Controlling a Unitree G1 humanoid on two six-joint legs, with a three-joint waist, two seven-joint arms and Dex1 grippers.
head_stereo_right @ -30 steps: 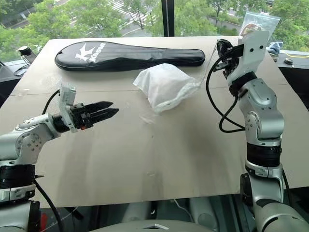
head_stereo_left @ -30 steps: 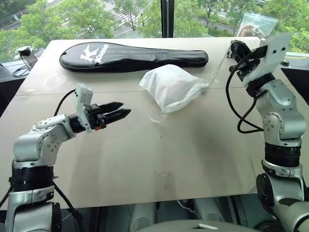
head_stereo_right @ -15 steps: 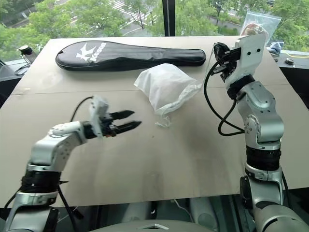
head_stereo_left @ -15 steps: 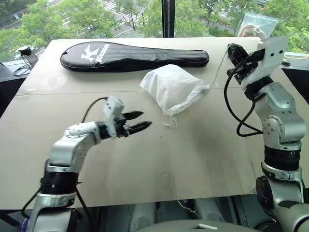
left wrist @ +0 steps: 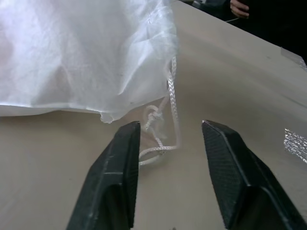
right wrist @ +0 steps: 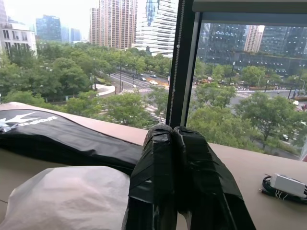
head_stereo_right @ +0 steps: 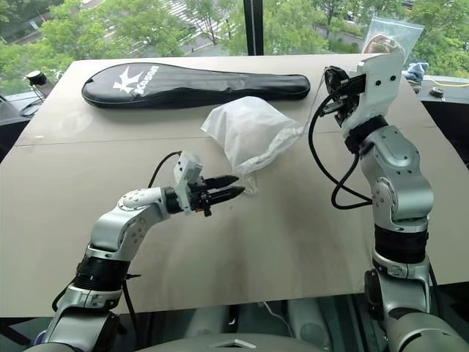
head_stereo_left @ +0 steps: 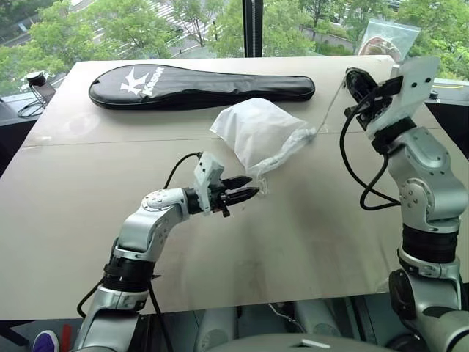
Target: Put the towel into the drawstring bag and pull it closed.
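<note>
The drawstring bag (head_stereo_left: 256, 132) lies bulging on the table's far middle, its gathered mouth turned toward my right arm. The towel is hidden. A thin white cord (head_stereo_left: 331, 106) runs taut from the mouth up to my right gripper (head_stereo_left: 354, 77), which is raised and shut on it; its fingers (right wrist: 163, 143) press together. A second cord (left wrist: 165, 108), knotted and looped, lies loose on the table by the bag's near edge (left wrist: 72, 57). My left gripper (left wrist: 170, 125) is open, low over the table, with that loop between its fingertips and touching neither.
A long black racket cover (head_stereo_left: 198, 84) lies along the table's far side behind the bag. A clear plastic zip bag (head_stereo_left: 388, 37) stands at the far right corner. A small white box with a cable (right wrist: 288, 184) rests near the window. A person's hand (left wrist: 240, 7) shows beyond the table.
My left gripper has swung right and slightly down to the bag's loose cord, and its fingers have narrowed. The bag's mouth has gathered tighter. The right arm has stayed put.
</note>
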